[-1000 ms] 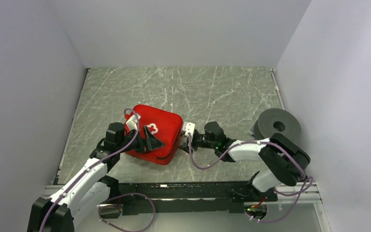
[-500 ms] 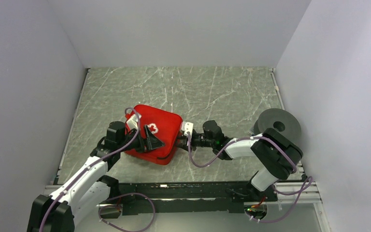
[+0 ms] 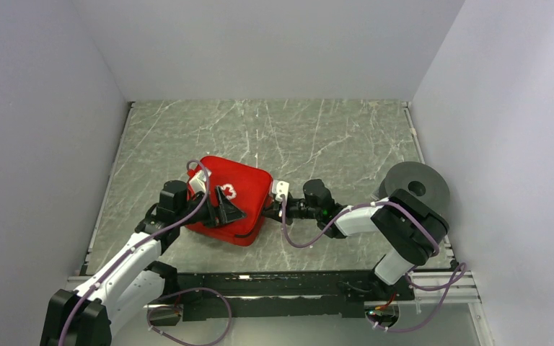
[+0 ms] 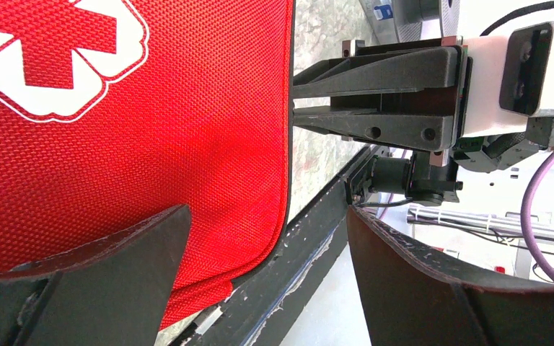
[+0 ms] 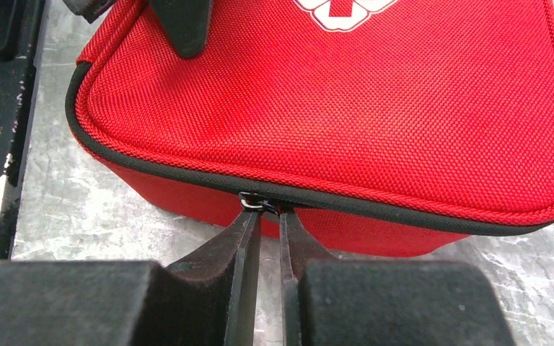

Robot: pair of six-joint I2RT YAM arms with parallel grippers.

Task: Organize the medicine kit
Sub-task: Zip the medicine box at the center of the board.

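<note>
The red medicine kit lies closed on the marble table, its white cross facing up. My left gripper is open over the kit's near edge; in the left wrist view one finger rests over the red lid and the other hangs past the edge. My right gripper reaches the kit's right side. In the right wrist view its fingers are nearly closed on the small metal zipper pull just under the black piping of the kit.
A grey round disc sits at the table's right edge beside the right arm's elbow. A black rail runs along the near edge. White walls close in the left, back and right sides.
My right gripper has edged a little left, closer against the kit's side, and its elbow has shifted left. The kit and the left gripper have stayed put.
</note>
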